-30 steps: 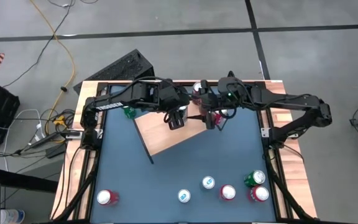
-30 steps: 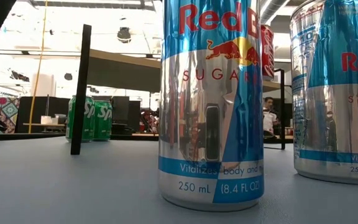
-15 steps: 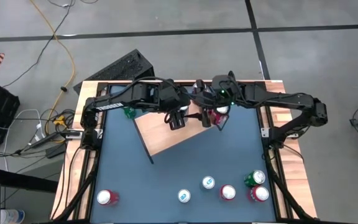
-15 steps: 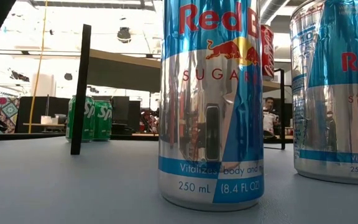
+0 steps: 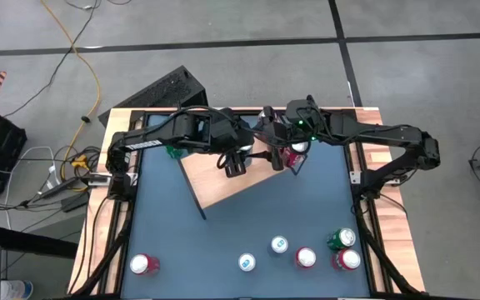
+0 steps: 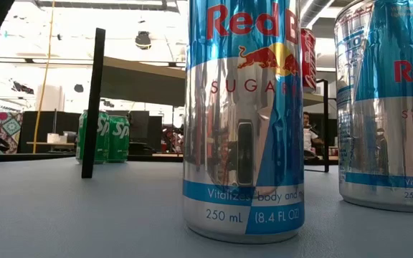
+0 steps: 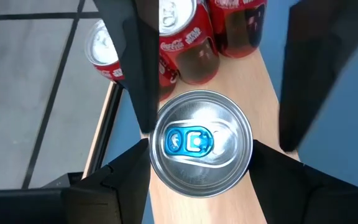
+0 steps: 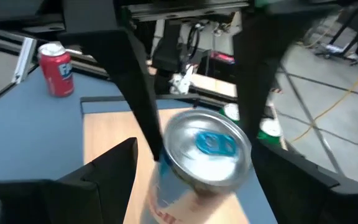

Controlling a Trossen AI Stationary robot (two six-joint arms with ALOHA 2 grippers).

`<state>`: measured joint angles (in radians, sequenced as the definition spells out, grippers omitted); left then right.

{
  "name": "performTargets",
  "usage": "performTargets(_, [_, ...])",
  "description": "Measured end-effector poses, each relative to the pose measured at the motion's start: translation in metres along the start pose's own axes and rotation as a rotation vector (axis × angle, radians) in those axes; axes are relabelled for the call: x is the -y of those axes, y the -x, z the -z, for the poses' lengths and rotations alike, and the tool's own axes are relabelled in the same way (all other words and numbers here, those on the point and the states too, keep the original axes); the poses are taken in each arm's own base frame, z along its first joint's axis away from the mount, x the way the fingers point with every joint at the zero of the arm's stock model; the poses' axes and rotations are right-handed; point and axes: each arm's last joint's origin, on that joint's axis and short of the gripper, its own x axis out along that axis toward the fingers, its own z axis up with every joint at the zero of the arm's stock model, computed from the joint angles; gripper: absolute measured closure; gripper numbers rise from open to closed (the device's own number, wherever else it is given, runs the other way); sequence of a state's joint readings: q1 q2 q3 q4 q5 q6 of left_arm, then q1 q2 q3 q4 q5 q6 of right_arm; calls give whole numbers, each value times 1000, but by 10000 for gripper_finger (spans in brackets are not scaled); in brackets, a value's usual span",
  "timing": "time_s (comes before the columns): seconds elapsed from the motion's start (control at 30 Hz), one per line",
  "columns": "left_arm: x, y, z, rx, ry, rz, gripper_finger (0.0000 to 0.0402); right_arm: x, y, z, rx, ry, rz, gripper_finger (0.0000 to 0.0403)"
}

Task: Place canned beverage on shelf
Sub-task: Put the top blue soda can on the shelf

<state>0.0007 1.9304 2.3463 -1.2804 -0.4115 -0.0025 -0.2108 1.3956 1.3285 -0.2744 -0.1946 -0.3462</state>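
Silver-topped with a blue tab, a canned beverage [image 7: 201, 143] is clamped between the fingers of the left hand [image 5: 234, 164] over the light wooden shelf [image 5: 232, 185]. A second blue can [image 8: 194, 165] is clamped, tilted, in the right hand [image 5: 283, 159] above the shelf's far end, near red cola cans [image 7: 194, 37]. Six more cans [image 5: 279, 244] are left along the near edge of the blue surface [image 5: 223, 242].

A: Where's the open room?
B: Mid-tabletop [image 5: 248, 217] is bare, between the shelf [image 5: 223, 185] and the front row of cans [image 5: 305, 257].
A: And the crowding?
B: Both arms hang over the shelf's far end, where red cans [image 7: 191, 37] stand just beside the silver can [image 7: 201, 143]
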Motion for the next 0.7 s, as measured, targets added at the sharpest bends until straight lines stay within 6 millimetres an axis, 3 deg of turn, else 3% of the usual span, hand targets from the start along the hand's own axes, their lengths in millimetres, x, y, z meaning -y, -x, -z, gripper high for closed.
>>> performTargets(0.23, [-4,9,0,19,7,-15,182,7,9,-2,19,-24,24,85])
performTargets(0.53, [-4,10,-1,37,6,-16,182,8,2,2,30,-62,-50,86])
performTargets(0.7, [-4,10,-2,42,8,-12,182,8,2,2,32,-61,-49,113])
